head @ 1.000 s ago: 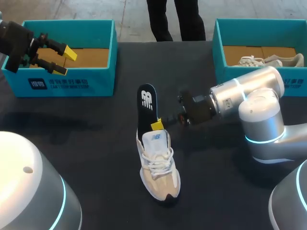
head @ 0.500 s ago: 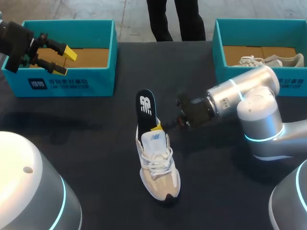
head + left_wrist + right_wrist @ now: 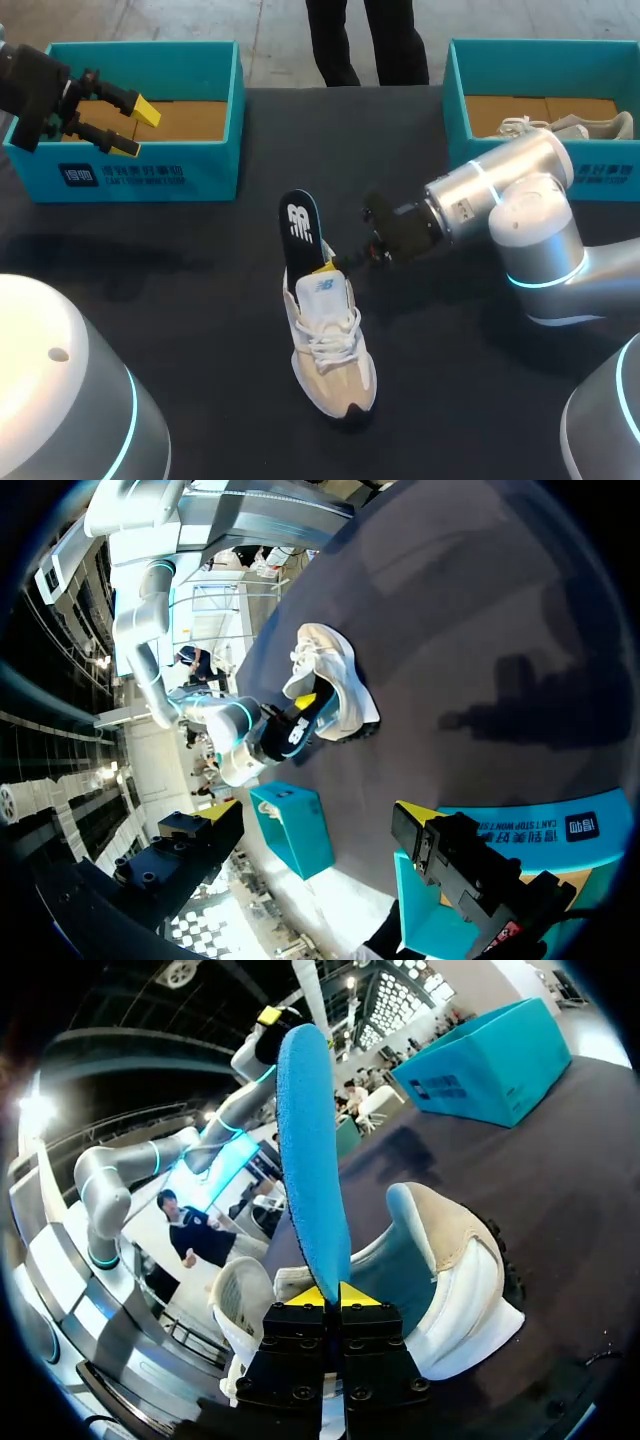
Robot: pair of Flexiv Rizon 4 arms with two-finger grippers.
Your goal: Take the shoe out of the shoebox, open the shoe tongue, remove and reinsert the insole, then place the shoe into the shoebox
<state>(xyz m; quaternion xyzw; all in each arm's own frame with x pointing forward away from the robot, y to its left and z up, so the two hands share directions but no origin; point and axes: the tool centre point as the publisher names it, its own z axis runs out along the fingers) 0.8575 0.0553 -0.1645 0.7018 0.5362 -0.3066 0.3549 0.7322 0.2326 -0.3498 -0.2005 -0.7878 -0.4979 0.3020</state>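
At mid-table, right gripper (image 3: 327,266) pinches one insole (image 3: 300,226) (above one shoe (image 3: 332,352)); left gripper (image 3: 137,129) gapes.

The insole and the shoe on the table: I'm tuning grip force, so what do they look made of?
The black-topped insole: probably foam with a matte, fuzzy fabric face; thin, standing in the right gripper. The white-and-beige shoe: likely matte textile and suede-like panels, woven laces.

insole (image 3: 298,222) shifted left, right gripper (image 3: 326,268) too (slightly)
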